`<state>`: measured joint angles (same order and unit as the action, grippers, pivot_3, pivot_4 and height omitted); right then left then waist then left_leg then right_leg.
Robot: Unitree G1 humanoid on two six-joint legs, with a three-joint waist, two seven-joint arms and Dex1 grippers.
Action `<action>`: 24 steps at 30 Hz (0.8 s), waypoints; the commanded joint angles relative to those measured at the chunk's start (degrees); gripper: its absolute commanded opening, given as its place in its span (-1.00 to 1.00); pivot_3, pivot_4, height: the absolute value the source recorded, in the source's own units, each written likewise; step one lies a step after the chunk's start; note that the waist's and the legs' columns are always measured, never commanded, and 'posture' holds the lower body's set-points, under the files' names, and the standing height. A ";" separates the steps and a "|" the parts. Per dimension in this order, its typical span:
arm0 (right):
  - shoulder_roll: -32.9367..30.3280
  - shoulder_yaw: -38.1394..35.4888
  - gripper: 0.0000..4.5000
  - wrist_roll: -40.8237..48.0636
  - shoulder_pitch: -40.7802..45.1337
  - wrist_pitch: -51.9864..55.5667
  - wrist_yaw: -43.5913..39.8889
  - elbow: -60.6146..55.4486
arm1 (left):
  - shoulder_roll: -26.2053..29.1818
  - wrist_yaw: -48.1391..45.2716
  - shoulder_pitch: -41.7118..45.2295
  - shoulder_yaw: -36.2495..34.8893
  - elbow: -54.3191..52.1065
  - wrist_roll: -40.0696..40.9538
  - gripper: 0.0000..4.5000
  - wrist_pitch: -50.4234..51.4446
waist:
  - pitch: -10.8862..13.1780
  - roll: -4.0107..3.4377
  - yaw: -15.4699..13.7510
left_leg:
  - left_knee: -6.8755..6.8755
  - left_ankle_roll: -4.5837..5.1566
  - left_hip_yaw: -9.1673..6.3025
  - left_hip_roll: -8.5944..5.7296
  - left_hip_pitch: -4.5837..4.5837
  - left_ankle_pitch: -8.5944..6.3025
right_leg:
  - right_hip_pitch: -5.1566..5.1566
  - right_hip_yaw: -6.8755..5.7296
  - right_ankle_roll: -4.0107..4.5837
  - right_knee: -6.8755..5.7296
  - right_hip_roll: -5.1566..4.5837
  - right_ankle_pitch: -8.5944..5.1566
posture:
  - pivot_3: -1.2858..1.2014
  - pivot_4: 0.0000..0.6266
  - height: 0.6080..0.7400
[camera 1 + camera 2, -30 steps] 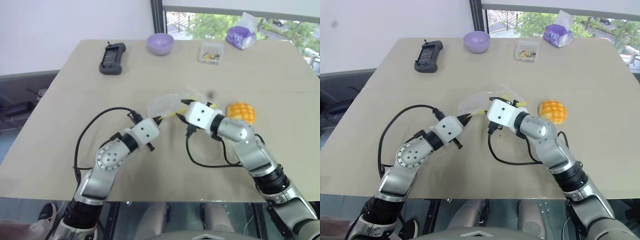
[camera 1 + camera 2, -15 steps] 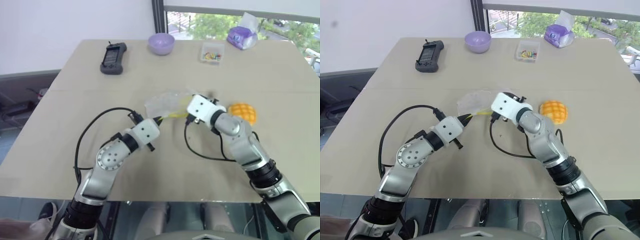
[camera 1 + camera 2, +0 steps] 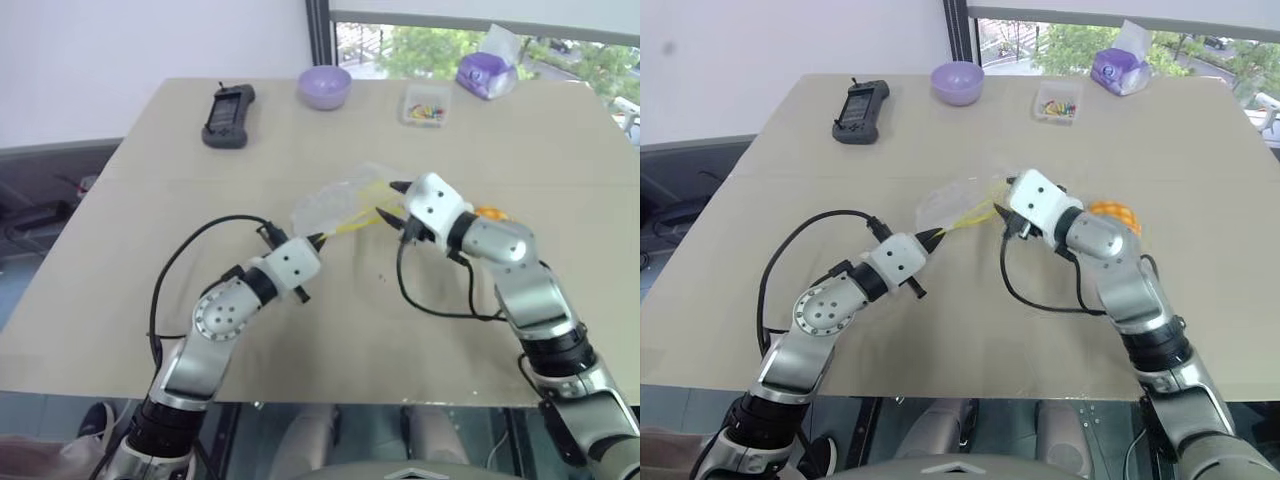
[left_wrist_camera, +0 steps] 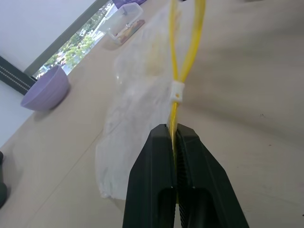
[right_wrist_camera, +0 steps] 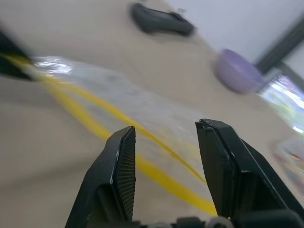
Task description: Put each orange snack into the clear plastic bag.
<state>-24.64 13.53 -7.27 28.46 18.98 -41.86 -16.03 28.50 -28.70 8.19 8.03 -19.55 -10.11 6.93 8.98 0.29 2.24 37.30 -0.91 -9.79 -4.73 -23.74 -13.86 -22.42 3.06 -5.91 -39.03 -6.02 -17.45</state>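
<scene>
Orange snack (image 3: 489,212) behind right gripper (image 3: 398,205)

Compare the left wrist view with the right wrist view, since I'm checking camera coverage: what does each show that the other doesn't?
Left wrist alone: the white zip slider beyond the left gripper, which is shut on the clear plastic bag at its yellow strip. Right wrist alone: the right gripper open over the bag, and the black handheld device. Both share the bag, the lilac bowl and the table.
</scene>
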 commanded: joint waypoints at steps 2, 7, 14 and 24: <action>0.10 -3.86 -0.03 5.50 -0.10 -4.44 -0.48 -2.37 | 0.01 0.04 0.47 -0.31 -1.11 0.11 -1.00 -0.95 | 0.00 -0.01 0.35 | 0.00 0.00 0.06 0.03 0.03 0.00 | -0.03 0.07 0.00 -0.09 0.02 0.00 | 0.03 -0.52 1.00; -3.21 -2.08 0.32 5.34 -1.80 -5.35 -3.03 -2.08 | -0.16 0.13 0.83 -0.03 -0.69 0.12 -1.00 -1.01 | 0.00 0.00 0.07 | 0.02 0.00 0.06 0.01 0.03 0.00 | -0.03 0.06 0.00 -0.11 0.02 0.00 | 0.03 -0.52 1.00; -2.60 -2.18 0.96 5.65 -2.16 -2.37 -1.30 -1.66 | -0.21 0.22 0.89 0.05 -0.59 0.09 -1.00 -1.11 | 0.00 0.00 0.12 | 0.02 0.00 0.06 0.02 0.03 0.00 | -0.03 0.07 0.00 -0.12 0.02 0.00 | 0.03 -0.52 1.00; -0.84 -1.76 -0.70 8.20 -3.01 3.95 -0.93 -2.19 | -0.22 0.31 0.77 0.01 -0.63 0.02 -1.00 -1.03 | 0.00 0.00 0.10 | 0.02 0.00 0.05 0.02 0.02 0.00 | -0.03 0.06 0.00 -0.11 0.02 0.00 | 0.03 -0.52 1.00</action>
<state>-26.14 12.11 -0.38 25.56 21.23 -43.67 -16.17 28.30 -28.68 8.74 8.52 -19.25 -10.07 6.92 8.98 0.29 2.34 37.31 -0.91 -9.75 -4.72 -23.72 -13.86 -22.45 3.12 -5.91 -39.14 -6.00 -17.45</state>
